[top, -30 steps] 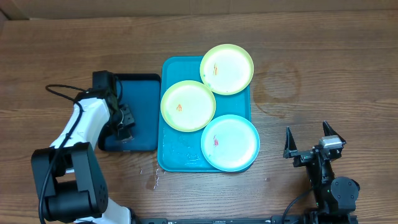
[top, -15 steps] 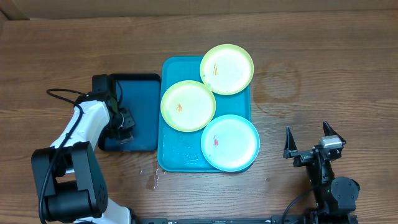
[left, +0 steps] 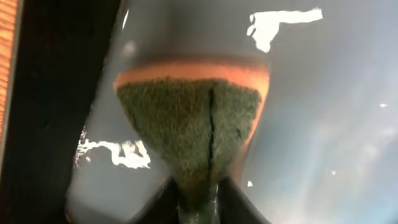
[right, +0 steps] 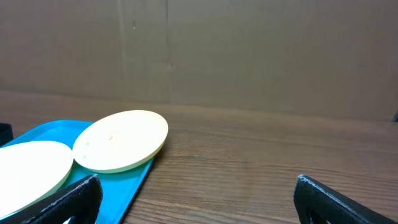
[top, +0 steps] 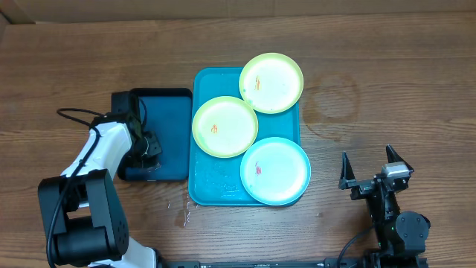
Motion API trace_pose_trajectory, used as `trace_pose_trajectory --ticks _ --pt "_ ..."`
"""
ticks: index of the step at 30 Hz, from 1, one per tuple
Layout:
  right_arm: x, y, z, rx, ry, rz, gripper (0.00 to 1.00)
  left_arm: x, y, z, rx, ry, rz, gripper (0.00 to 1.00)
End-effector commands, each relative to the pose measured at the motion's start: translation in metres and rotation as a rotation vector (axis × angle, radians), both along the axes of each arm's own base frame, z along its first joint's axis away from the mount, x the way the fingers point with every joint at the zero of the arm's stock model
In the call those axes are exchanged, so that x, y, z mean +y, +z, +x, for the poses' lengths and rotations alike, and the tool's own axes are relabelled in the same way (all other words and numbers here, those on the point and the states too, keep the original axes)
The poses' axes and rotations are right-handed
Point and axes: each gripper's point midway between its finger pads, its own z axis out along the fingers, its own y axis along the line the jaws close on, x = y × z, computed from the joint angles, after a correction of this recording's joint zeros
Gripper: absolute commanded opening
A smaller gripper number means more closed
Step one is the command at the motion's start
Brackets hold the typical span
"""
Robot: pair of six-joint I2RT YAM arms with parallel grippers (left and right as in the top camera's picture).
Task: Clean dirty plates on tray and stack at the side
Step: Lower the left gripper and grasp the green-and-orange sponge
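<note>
Near the left end effector [top: 152, 145], to its right, and well left of the right end effector [top: 367, 160]: bright turquoise tray [top: 212, 177], flat, raised rim, rounded corners. On it, three small round plates, flat, pale centres with orange-red smears. Nearest the left end effector, lime-green plate [top: 224, 126]; beyond it, second lime-green plate [top: 271, 82], overhanging the far corner; closest to the right end effector, light-blue plate [top: 275, 170].
</note>
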Motion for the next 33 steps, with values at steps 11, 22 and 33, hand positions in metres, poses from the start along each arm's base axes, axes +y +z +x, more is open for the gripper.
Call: trace_pose_trajectory --ticks 11,22,33 --pt "-0.001 -0.004 0.001 0.005 -0.009 0.002 1.00 -0.024 0.017 0.022 -0.079 -0.274 -0.122 0.04" --pt "-0.001 -0.004 0.001 0.005 -0.009 0.002 1.00 -0.019 0.108 0.067 -0.294 -0.347 -0.046 0.04" --pt "-0.001 -0.004 0.001 0.005 -0.009 0.002 1.00 -0.024 0.148 0.067 -0.352 -0.322 -0.064 0.04"
